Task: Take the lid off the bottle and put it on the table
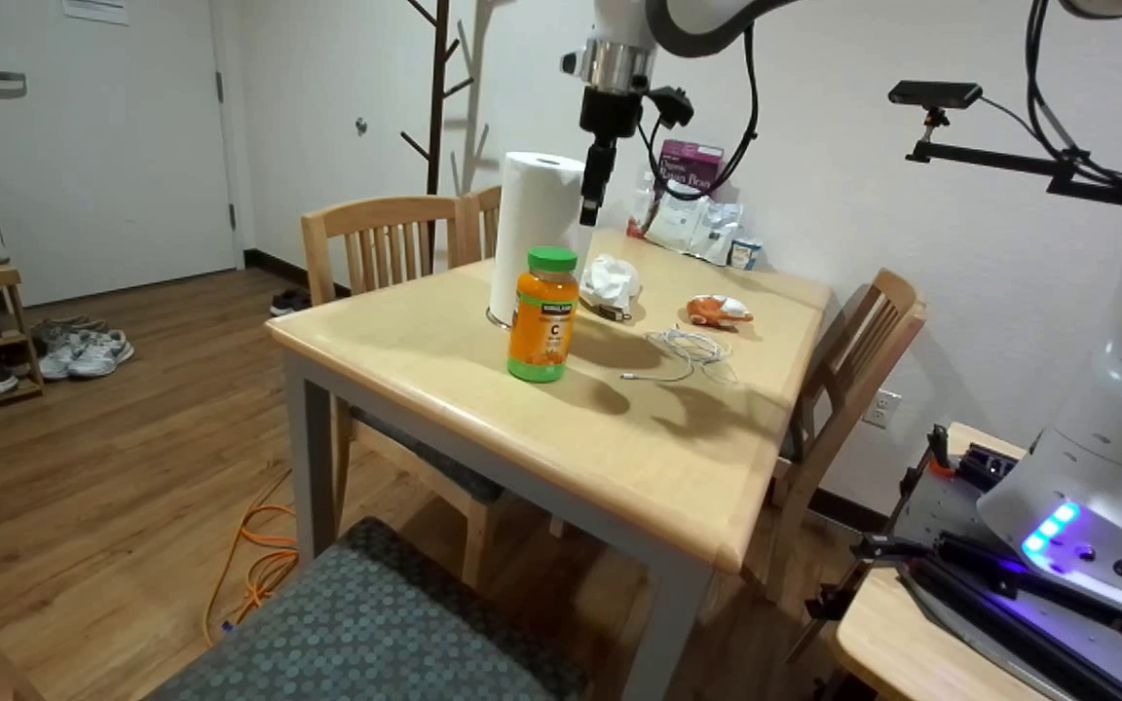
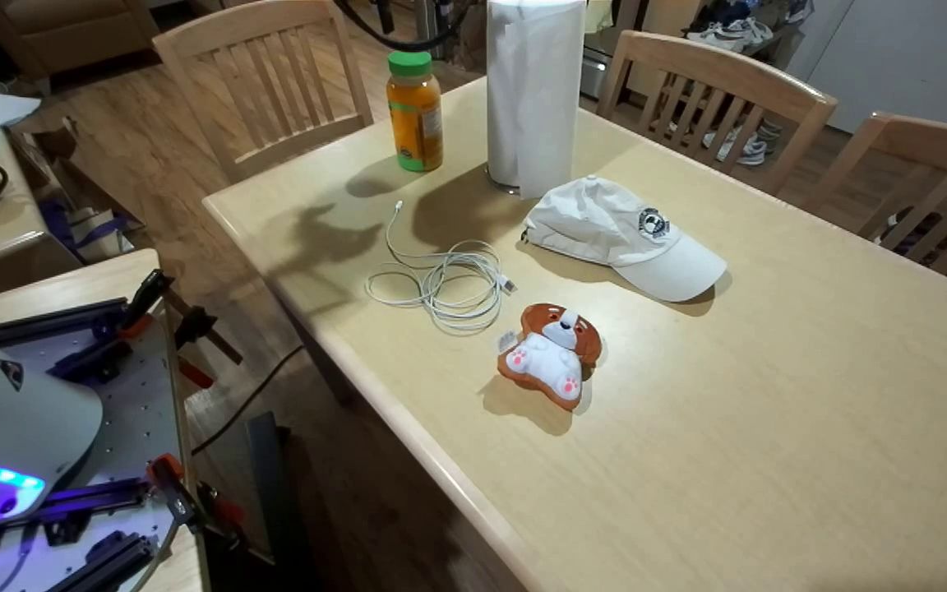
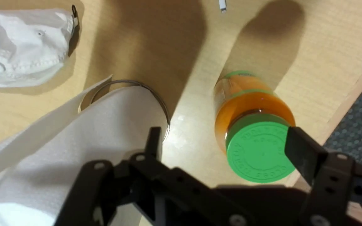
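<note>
lid (image 3: pixel 261 150) is seen lower right in wrist view, seated on upright bottle (image 1: pixel 542 329), long axis vertical | gripper (image 3: pixel 225 148): jaws spread, nothing gripped, placed above and apart from lid | lid is framed between jaws but off-centre, nearer the jaw at frame right | shift towards frame right judged needed before lowering

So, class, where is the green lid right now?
In the wrist view, the green lid is right of centre, on the orange bottle, with the white roll to its left.
</note>
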Motion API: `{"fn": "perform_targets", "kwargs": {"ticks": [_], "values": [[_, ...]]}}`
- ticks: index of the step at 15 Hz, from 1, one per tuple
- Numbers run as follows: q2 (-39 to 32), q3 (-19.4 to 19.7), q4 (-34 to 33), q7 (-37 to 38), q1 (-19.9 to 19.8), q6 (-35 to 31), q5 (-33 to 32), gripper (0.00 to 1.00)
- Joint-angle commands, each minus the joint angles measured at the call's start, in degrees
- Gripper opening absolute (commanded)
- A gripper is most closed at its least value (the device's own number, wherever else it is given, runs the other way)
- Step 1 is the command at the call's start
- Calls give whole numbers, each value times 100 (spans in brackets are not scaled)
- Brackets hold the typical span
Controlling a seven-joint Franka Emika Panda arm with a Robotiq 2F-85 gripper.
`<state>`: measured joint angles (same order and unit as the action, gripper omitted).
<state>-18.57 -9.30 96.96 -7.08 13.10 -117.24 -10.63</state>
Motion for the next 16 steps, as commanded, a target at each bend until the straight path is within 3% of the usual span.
{"fn": "perform_targets", "kwargs": {"ticks": [1, 5, 9, 16], "values": [[-162, 101, -92, 983, 129, -27, -96, 100], [-421, 104, -231, 1636, 206, 24, 58, 100], [-355, 80, -84, 1441, 193, -95, 88, 100], [-783, -157, -492, 983, 178, 34, 685, 100]]}}
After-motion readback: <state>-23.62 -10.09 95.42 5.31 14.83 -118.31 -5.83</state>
